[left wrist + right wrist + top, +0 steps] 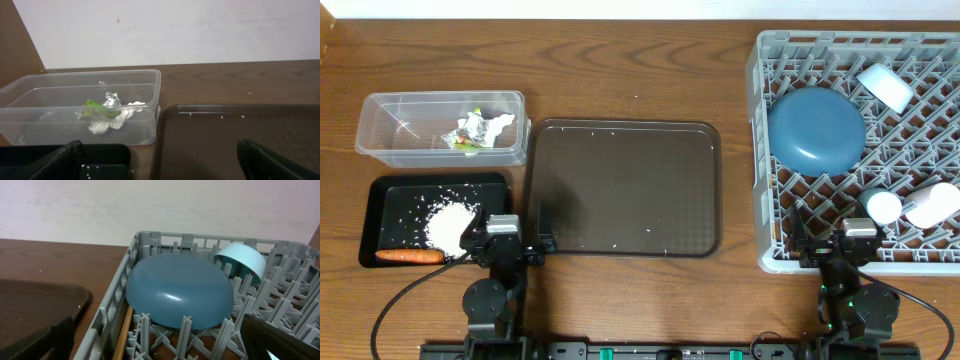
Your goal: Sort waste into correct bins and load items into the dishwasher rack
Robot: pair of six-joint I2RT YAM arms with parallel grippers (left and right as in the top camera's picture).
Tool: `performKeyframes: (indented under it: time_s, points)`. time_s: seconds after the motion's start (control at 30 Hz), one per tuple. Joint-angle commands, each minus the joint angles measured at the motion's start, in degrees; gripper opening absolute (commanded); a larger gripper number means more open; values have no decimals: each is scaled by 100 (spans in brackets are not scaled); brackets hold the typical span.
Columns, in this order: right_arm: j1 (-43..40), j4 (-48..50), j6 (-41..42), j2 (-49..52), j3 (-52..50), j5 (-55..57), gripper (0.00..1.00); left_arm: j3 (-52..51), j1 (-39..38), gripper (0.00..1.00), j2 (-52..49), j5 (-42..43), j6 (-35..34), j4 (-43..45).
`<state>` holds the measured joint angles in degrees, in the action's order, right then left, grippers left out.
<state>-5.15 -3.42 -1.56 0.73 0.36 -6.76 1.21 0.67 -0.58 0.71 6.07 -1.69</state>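
Observation:
The clear tub (395, 125) holds crumpled foil and wrapper scraps (480, 130), also seen in the left wrist view (111, 102). The black tray (385, 200) holds a rice heap (450, 222) and a carrot (410, 256). The grey dishwasher rack (757, 150) holds the dark blue bowl (815, 128) face down, the pale blue bowl (887, 87) and two small cups (883, 207) (932, 205). A wooden chopstick (122, 335) lies along the rack's left wall. My left gripper (508, 235) is open and empty at the black tray's front right corner. My right gripper (848, 238) is open and empty at the rack's front edge.
The large dark brown serving tray (625, 188) lies between the bins and the rack, with a few rice grains on it. It also shows in the left wrist view (240, 130) and the right wrist view (35, 305). A white wall stands behind the table.

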Motion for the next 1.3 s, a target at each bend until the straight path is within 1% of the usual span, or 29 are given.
performKeyframes:
  time_s: [0.0, 0.37, 0.53, 0.67, 1.27]
  points:
    - [83, -7, 455, -11, -4, 24, 99, -98, 28, 98, 24, -74, 57, -240]
    - [83, 92, 511, -11, -4, 57, 99, -98, 28, 98, 24, -76, 68, -238]
    - [83, 127, 439, -11, -4, 76, 99, -98, 28, 98, 24, -74, 385, -238]
    - [83, 94, 175, -11, -4, 85, 99, -98, 28, 98, 24, -72, 380, -236]
    - [83, -24, 170, -11, -4, 94, 99, -98, 28, 98, 24, -72, 378, -236]
